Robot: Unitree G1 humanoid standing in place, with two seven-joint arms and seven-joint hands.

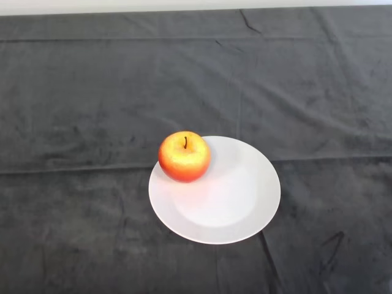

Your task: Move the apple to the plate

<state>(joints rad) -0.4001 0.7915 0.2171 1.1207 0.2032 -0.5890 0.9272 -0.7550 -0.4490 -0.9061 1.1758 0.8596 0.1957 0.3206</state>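
A red and yellow apple (184,157) stands upright with its stem up, on the far left part of a round white plate (233,196). The plate lies on the dark cloth near the middle of the head view. The apple's left side reaches over the plate's rim.
The dark cloth (92,104) covers the whole table and has creases running across it. A pale strip of the table's far edge (184,5) shows at the top.
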